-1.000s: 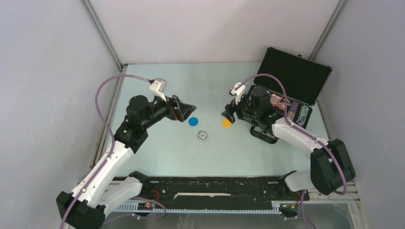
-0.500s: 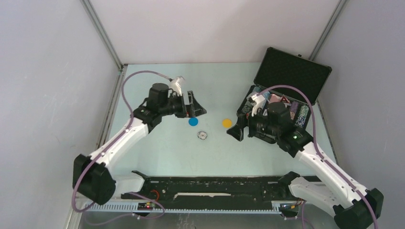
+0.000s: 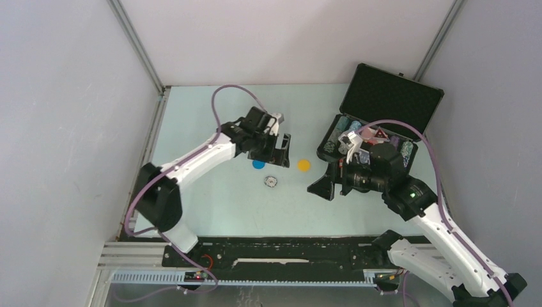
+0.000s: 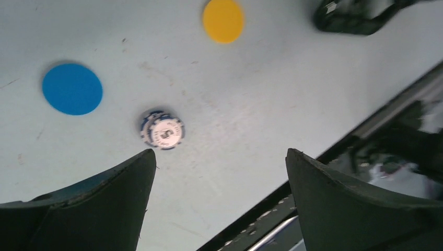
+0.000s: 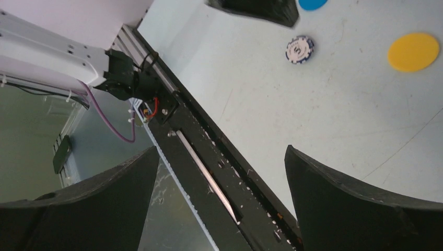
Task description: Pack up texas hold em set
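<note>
The black briefcase [image 3: 391, 99] lies open at the back right, with rows of poker chips [image 3: 404, 152] and a red triangle [image 3: 379, 133] in its base. On the table lie a blue disc [image 3: 258, 164] [image 4: 72, 89], a yellow disc [image 3: 303, 165] [image 4: 223, 20] [image 5: 413, 52] and a small stack of poker chips [image 3: 271, 182] [image 4: 162, 129] [image 5: 300, 49]. My left gripper [image 3: 279, 153] [image 4: 220, 154] hovers open well above the table, between the blue and yellow discs, holding nothing. My right gripper [image 3: 323, 187] [image 5: 222, 149] is open and empty, in front of the case and right of the chips.
A black rail [image 3: 287, 252] [image 5: 219, 167] runs along the near table edge under the right gripper's view. Grey walls close the table in on three sides. The right arm's body [image 3: 377, 173] covers the front of the case.
The left arm swung right until its gripper is over the discs. The right arm drew back from the case toward the near edge, and its jaws opened wider.
</note>
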Available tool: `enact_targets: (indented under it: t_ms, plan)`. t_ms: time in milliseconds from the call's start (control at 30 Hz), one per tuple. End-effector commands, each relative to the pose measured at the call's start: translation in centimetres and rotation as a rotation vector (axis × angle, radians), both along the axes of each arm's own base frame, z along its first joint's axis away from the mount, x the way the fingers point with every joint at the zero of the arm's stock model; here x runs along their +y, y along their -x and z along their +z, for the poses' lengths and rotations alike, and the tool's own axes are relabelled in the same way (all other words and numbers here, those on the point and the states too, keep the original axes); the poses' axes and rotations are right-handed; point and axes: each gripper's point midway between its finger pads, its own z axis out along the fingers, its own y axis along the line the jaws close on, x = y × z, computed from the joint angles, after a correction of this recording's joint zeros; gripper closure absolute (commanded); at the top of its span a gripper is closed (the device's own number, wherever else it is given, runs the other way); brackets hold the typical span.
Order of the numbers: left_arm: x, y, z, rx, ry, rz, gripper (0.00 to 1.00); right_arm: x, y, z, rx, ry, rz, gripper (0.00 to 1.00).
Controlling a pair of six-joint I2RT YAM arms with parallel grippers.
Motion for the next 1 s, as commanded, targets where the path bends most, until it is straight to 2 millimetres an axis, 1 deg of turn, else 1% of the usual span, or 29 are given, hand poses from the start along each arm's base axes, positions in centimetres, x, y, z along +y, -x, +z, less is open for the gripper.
enact_targets:
  t_ms: [0, 100, 167, 200, 300, 367, 400, 500, 600, 667, 767, 967]
  plan:
    - [3.4, -0.3, -2.1, -0.036, -0.29, -0.043, 0.0, -1.4, 0.1, 0.5, -0.005, 0.029, -0.061, 0.0]
    - [3.5, -0.6, -2.9, -0.045, -0.334, -0.077, 0.0, -2.4, 0.0, -0.2, -0.014, 0.061, -0.096, 0.0]
    - [3.2, -0.5, -3.8, -0.036, -0.348, -0.107, 0.0, -2.8, -0.1, -0.3, -0.019, 0.065, -0.112, 0.0]
    - [2.8, -0.5, -4.1, -0.031, -0.342, -0.12, 0.0, -2.9, -0.2, -0.4, -0.019, 0.066, -0.116, 0.0]
    - [1.0, -0.7, -5.3, 0.002, -0.33, -0.151, 0.06, -2.8, -0.4, -0.5, -0.025, 0.057, -0.114, 0.0]
    - [0.6, -0.7, -6.5, 0.038, -0.352, -0.152, 0.07, -2.6, -0.6, -0.8, -0.019, 0.056, -0.108, 0.0]
    - [0.6, -0.7, -6.9, 0.046, -0.366, -0.152, 0.07, -2.5, -0.6, -0.9, -0.013, 0.057, -0.102, 0.0]
    - [0.9, -0.4, -8.1, 0.07, -0.401, -0.153, 0.01, -2.4, -0.8, -1.3, -0.005, 0.066, -0.098, 0.0]
    - [1.2, 0.1, -9.2, 0.088, -0.433, -0.175, 0.0, -2.6, -1.0, -1.8, -0.007, 0.084, -0.107, 0.0]
    - [1.2, 0.2, -9.6, 0.095, -0.441, -0.183, 0.02, -2.7, -1.1, -2.0, -0.011, 0.092, -0.108, 0.0]
    - [0.8, 0.4, -9.9, 0.101, -0.423, -0.195, 0.05, -2.6, -0.9, -2.0, -0.007, 0.092, -0.095, 0.0]
    - [1.4, 0.4, -12.0, 0.14, -0.48, -0.201, 0.09, -2.6, -0.7, -1.8, -0.002, 0.078, -0.101, 0.0]
